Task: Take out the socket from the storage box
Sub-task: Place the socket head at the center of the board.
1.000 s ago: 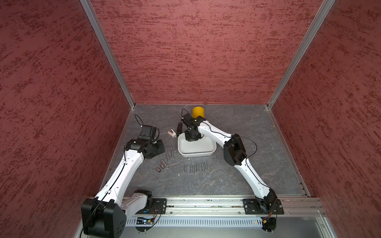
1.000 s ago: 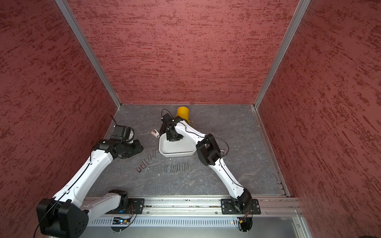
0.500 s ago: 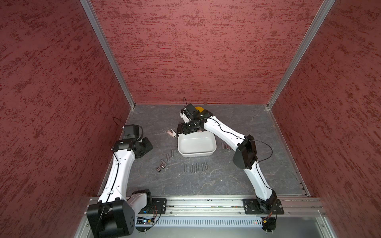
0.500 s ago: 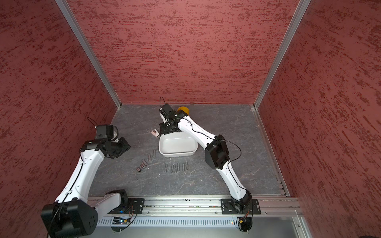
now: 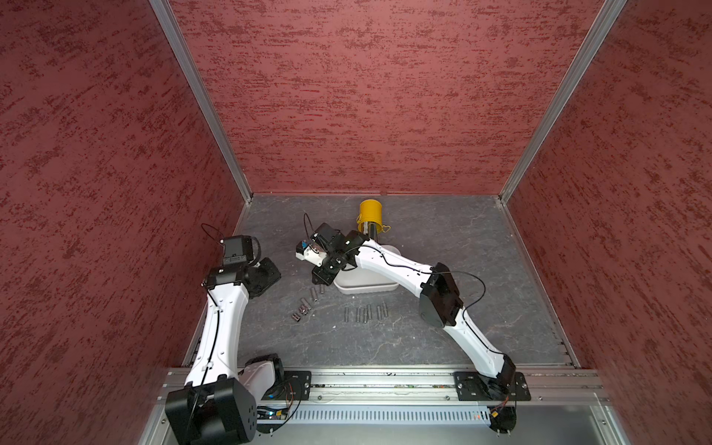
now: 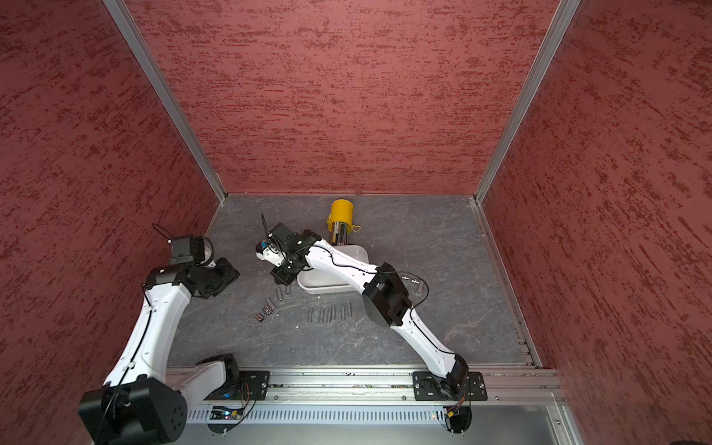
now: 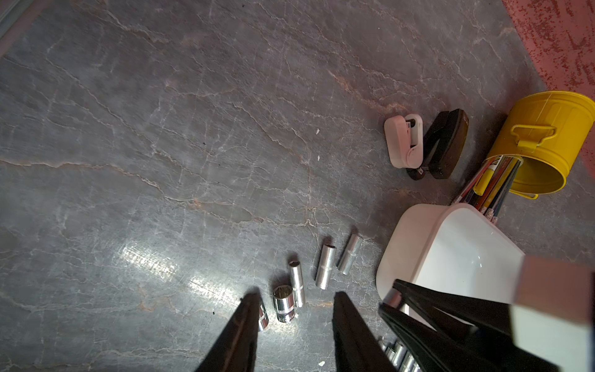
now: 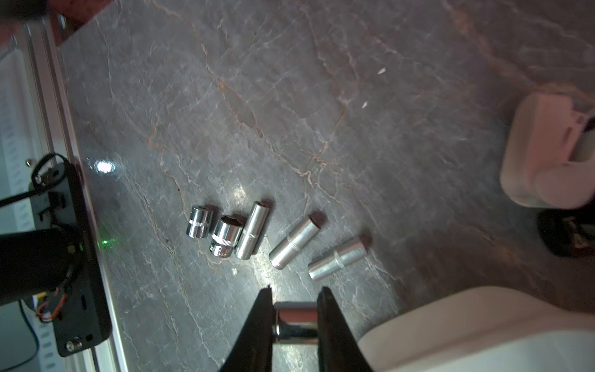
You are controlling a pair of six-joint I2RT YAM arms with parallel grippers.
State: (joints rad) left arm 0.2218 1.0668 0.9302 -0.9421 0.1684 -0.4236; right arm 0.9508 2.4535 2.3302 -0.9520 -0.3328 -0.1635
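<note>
My right gripper (image 8: 296,294) is shut on a short chrome socket (image 8: 294,322), held crosswise between its black fingers above the grey table. In both top views it hangs just off the near left corner of the white storage box (image 5: 366,288) (image 6: 323,288). The box's rim (image 8: 483,325) lies beside the held socket. My left gripper (image 7: 296,296) is open and empty, hovering over loose sockets (image 7: 325,265) on the table, left of the box (image 7: 405,232). What I see of the box's inside is bare white.
Several sockets lie left of the box (image 5: 306,304) (image 8: 244,232) and in a row before it (image 5: 366,312). A yellow pen cup (image 5: 370,212) lies tipped behind the box, its pens spilling out. A pink stapler (image 7: 402,141) and a black one (image 7: 446,145) lie nearby.
My right gripper rose out of the storage box with the socket and came down off its left side. The left arm drew back to the left.
</note>
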